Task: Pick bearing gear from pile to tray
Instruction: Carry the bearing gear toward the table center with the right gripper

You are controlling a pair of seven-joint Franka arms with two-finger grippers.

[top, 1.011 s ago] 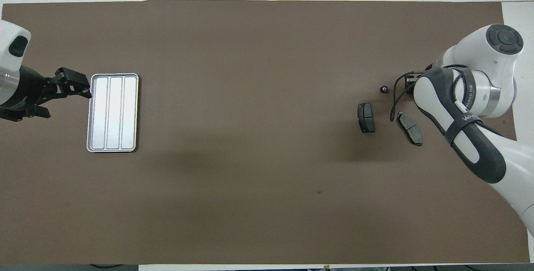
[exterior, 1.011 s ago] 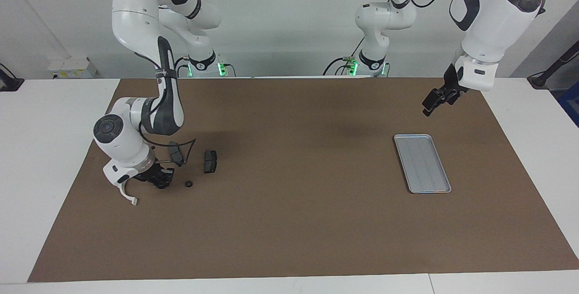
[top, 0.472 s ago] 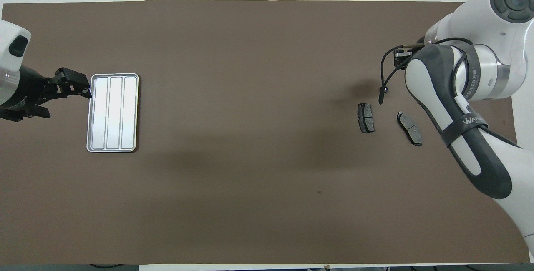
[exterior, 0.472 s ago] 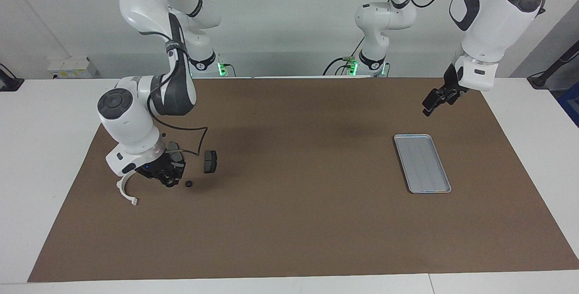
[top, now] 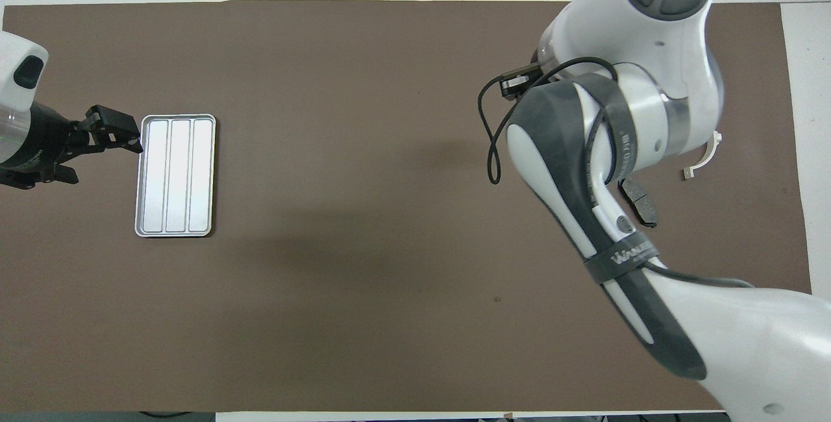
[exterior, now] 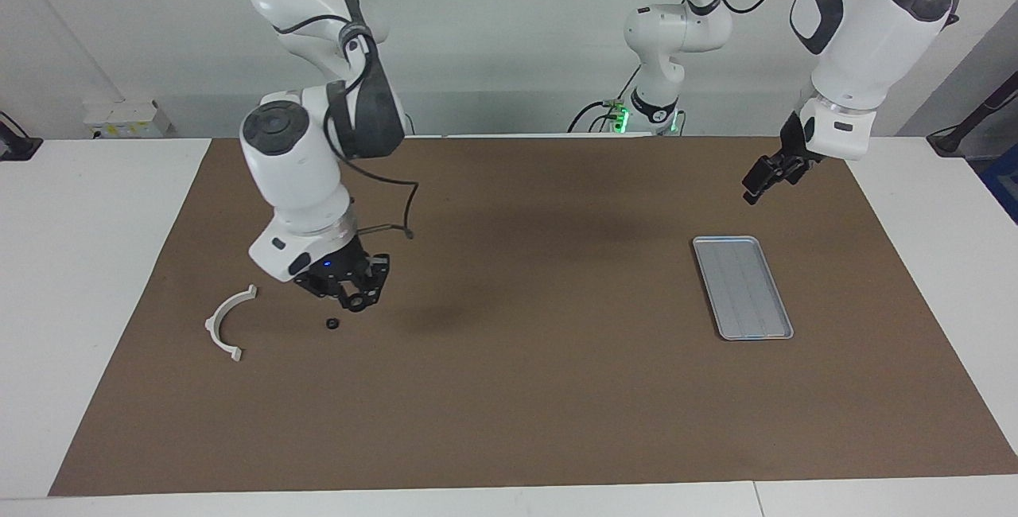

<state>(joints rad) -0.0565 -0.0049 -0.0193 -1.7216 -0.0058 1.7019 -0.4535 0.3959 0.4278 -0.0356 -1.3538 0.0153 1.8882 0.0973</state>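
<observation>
My right gripper [exterior: 356,302] hangs above the mat at the pile, its fingertips shut on a small dark round piece, the bearing gear [exterior: 355,306]. Another small black round piece [exterior: 332,323] lies on the mat just below it. The white half-ring bracket [exterior: 227,324] lies toward the right arm's end. One dark brake pad [top: 639,201] shows in the overhead view beside the right arm, which hides the rest of the pile there. The grey tray [exterior: 744,286] lies bare toward the left arm's end. My left gripper [exterior: 755,185] waits open in the air beside the tray [top: 175,175].
A brown mat [exterior: 525,390] covers the table between its white margins. The right arm's black cable [exterior: 402,219] loops out beside its wrist. A wide stretch of bare mat lies between the pile and the tray.
My right gripper has risen from the mat beside the white bracket and swung toward the table's middle, uncovering the bracket. The left arm has not moved.
</observation>
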